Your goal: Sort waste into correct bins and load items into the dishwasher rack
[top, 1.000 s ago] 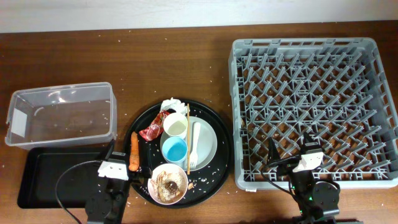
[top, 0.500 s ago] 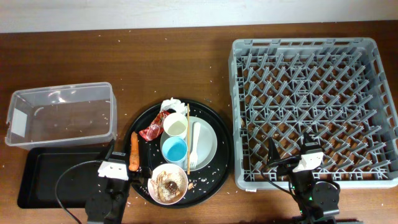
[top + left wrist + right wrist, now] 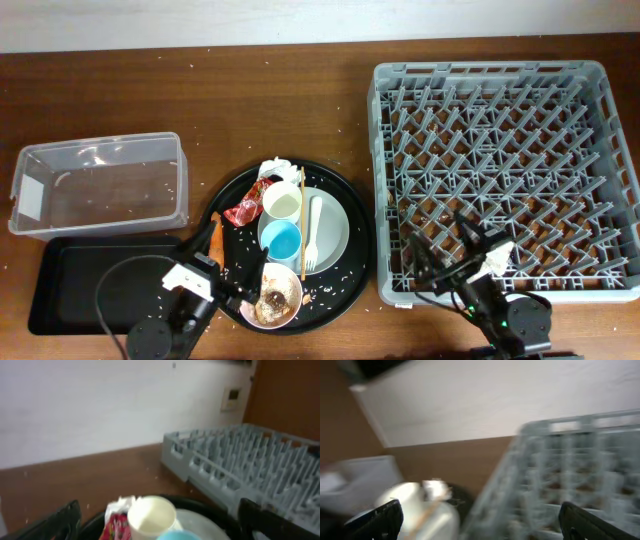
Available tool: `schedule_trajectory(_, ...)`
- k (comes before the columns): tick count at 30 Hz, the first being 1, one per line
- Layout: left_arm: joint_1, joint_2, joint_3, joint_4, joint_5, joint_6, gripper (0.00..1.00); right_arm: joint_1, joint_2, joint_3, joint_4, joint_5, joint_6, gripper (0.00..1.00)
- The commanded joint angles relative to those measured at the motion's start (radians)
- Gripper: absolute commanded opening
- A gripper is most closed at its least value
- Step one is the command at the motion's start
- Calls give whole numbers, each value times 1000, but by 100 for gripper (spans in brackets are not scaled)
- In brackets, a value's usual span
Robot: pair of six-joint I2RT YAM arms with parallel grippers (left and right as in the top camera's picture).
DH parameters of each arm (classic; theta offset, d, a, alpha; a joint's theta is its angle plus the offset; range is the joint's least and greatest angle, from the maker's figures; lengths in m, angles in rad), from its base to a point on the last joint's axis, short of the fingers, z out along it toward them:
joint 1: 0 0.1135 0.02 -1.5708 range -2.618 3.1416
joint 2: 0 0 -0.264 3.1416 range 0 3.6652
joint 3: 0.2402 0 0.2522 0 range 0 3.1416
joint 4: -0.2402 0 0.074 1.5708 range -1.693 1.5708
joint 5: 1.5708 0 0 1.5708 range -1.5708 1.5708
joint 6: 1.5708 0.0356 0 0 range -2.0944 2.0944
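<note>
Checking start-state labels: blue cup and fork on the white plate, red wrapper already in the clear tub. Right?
Not quite. The overhead view shows the red wrapper on the round black tray, beside the cream cup, not in the clear tub. The blue cup and fork on the white plate are as you said.

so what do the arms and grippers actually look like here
Both are black. The left arm and right arm each carry a white block near the wrist. A thin black cable loops beside the left arm, and a small green light shows on the right arm. The left gripper and right gripper have dark, tapered fingers. No markings are readable.
</note>
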Motion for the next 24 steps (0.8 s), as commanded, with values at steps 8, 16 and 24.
schedule_trajectory(8, -2, 686, 875, -681, -24, -23, 99, -3, 321, 587, -511, -67, 27, 98)
schedule_trajectory(16, -2, 950, 1000, -777, 9, -31, 97, -3, 891, 1013, -893, -200, -149, 99)
schedule_trajectory(24, -160, 1344, 999, -700, -216, -32, 69, -3, 1018, 1025, -926, -257, -134, 98)
